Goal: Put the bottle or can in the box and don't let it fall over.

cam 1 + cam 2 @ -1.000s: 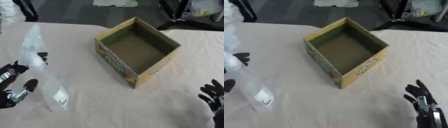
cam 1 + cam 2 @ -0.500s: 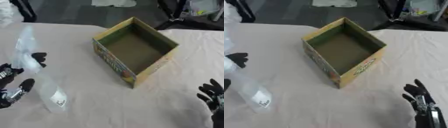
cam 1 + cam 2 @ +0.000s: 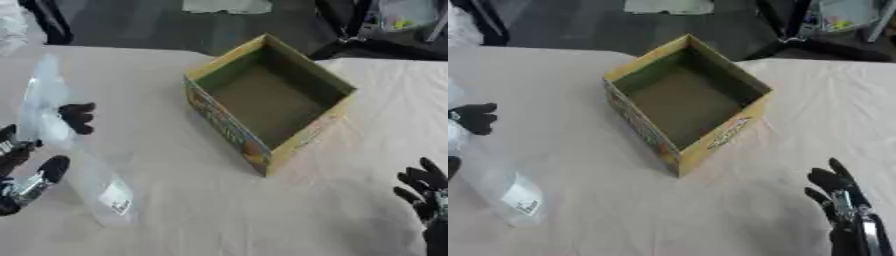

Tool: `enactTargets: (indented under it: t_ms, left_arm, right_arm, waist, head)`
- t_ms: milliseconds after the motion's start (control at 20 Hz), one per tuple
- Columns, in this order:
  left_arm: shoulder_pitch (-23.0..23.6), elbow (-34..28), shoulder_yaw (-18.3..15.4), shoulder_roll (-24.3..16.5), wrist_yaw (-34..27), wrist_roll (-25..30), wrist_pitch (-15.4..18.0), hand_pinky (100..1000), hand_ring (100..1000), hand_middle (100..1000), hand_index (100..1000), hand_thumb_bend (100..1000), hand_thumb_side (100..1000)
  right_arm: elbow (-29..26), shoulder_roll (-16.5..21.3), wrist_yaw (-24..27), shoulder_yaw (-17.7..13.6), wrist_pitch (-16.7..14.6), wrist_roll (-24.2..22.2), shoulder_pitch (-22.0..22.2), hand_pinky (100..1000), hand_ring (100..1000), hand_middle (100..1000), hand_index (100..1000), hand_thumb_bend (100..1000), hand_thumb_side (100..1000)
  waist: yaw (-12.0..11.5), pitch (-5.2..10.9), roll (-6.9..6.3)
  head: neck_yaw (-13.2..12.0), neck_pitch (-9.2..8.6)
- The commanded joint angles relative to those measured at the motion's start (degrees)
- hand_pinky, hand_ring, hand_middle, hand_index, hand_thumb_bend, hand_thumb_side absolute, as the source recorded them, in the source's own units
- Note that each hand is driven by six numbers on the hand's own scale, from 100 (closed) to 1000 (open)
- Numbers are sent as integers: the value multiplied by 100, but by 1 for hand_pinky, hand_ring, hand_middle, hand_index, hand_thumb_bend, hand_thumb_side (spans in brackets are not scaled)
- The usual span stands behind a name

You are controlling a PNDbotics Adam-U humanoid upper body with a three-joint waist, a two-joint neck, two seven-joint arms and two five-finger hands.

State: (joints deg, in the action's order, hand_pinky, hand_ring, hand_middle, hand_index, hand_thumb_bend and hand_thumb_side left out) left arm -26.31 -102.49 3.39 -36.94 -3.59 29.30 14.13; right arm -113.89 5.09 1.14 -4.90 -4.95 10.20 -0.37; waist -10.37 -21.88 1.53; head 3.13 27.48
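clear bottle upright between left hand thumb and fingers.

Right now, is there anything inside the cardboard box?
No, the box shows only its bare brown floor, while the clear bottle is outside it by the left hand.

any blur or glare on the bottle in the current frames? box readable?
Left eye view: the clear plastic bottle is smeared and washed pale against the table, edges hard to trace beside the left hand. Right eye view: the yellow cardboard box is soft, its side print unreadable, its inside shadowed; right hand soft too.
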Motion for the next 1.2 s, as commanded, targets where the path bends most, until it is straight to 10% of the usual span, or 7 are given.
enactTargets:
  t_ms: [50,1200]
  left_arm:
    - [-108,-105,-9,-198,-18,18,-36,1000,1000,986,865,100,658]
    - [-317,-49,176,13,-278,299,-282,1000,1000,960,825,100,645]
  right_arm:
    - [-70,88,47,-29,5,10,6,820,859,996,744,100,828]
    - [-70,66,62,-38,88,52,-25,821,858,996,744,100,842]
  waist:
    - [-6,134,-31]
    - [-24,114,-24]
  head:
    - [-9,-51]
    - [-29,-84]
